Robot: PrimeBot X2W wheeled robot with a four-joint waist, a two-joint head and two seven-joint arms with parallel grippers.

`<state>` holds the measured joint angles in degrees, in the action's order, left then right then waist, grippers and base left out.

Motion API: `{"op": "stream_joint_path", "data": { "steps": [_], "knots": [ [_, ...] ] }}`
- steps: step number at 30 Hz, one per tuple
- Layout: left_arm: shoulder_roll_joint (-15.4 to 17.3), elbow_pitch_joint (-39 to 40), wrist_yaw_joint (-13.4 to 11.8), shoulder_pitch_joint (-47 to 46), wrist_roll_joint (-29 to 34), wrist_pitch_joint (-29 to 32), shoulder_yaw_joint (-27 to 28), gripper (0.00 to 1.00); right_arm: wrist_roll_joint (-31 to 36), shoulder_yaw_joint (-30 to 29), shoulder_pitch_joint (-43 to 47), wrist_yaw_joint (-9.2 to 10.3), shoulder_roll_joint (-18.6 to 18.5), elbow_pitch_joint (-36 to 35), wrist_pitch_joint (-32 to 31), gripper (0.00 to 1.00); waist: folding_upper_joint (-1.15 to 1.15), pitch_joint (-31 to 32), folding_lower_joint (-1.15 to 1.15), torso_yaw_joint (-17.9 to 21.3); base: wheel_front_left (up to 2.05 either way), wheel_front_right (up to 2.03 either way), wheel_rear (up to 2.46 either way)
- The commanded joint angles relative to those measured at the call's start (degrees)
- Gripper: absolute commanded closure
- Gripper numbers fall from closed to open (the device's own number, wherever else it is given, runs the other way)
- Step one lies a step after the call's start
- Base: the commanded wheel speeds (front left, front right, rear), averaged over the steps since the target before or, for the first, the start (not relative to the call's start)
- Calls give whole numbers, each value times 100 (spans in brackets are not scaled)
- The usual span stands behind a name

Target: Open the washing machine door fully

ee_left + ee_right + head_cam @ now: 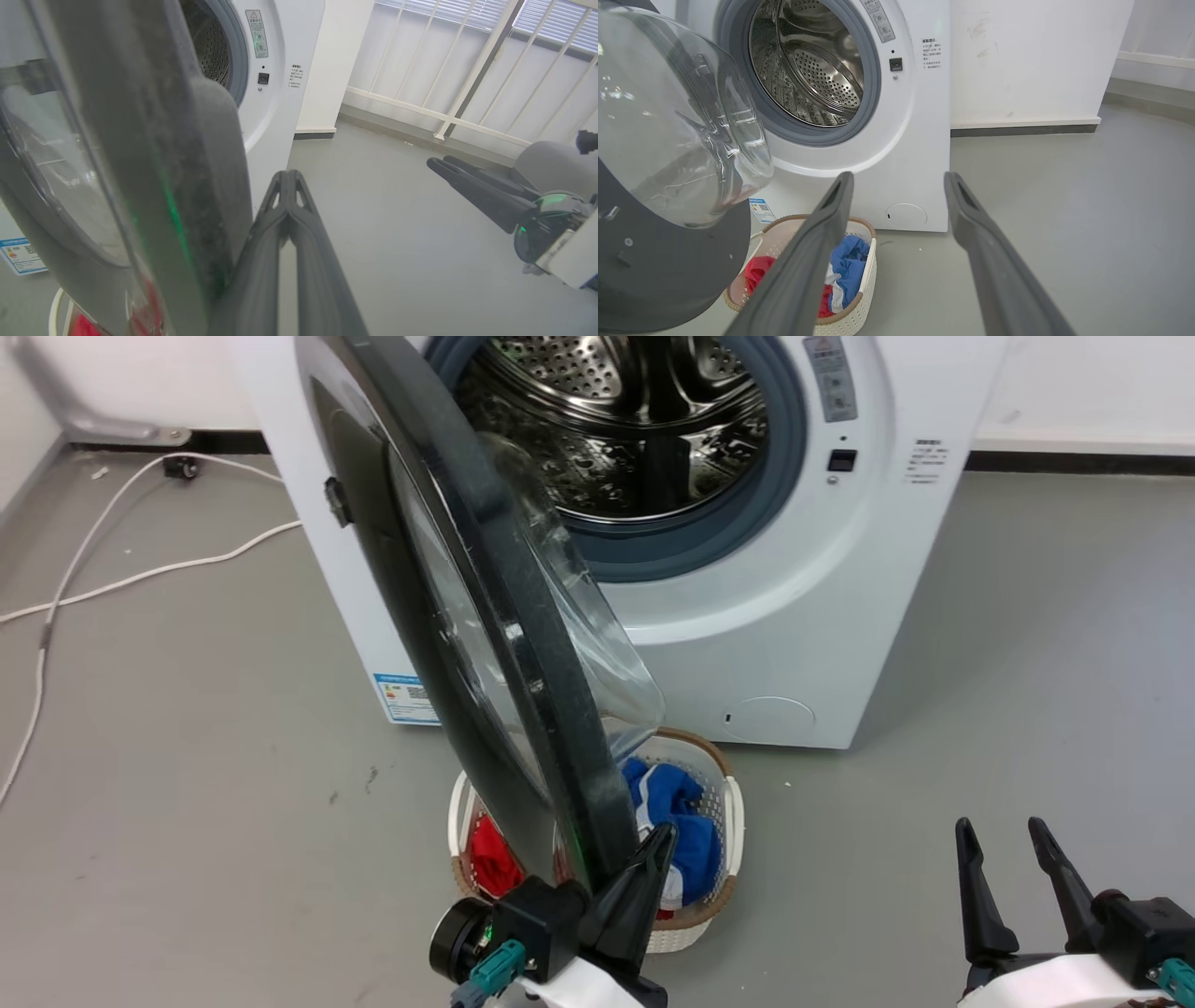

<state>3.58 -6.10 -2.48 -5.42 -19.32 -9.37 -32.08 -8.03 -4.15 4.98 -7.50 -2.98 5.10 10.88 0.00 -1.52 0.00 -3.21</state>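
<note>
The door stands about half open, running from the upper left of the head view down to its bottom centre. It is hinged at the washer on the frame's left, and its free edge hangs over the basket. The drum gapes behind it at the top centre. We judge the door stiff and fairly heavy, given its thick dark rim and the deep glass bowl bulging from its inner side. It should swing freely on its hinge instead of flexing, so a steady push along an arc ought to move it. We think the glossy outer face would be slippery and the bowl both slick and breakable, so we would leave both alone. The best place to work seems to be the matte inner rim near the free edge, far from the hinge, where leverage is greatest. The left gripper sits at the bottom centre of the head view with its fingers pressed together on nothing. It lies along the rim's inner side, just beside it or touching, we cannot tell which. It is placed to nudge, not to pinch. The right gripper rests at the lower right with its fingers spread and empty, well apart from the door. To open fully, the door must travel further toward the frame's left.
</note>
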Motion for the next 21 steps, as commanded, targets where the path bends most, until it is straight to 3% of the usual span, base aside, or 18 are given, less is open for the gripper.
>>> {"op": "stream_joint_path", "data": {
  "steps": [1,8,21],
  "knots": [
    [256,19,-202,-31,29,-53,299,100,22,-10,-8,2,18,-24,15,0,0,1,0,-159,0,0,0],
    [176,318,-145,179,-36,-90,95,100,44,-2,-39,2,16,-69,-54,0,0,-39,0,-697,0,0,0],
    [348,467,-516,330,-202,-302,642,100,193,-67,-63,2,15,-325,-203,0,0,-160,0,-1857,0,0,0]
  ]
}}
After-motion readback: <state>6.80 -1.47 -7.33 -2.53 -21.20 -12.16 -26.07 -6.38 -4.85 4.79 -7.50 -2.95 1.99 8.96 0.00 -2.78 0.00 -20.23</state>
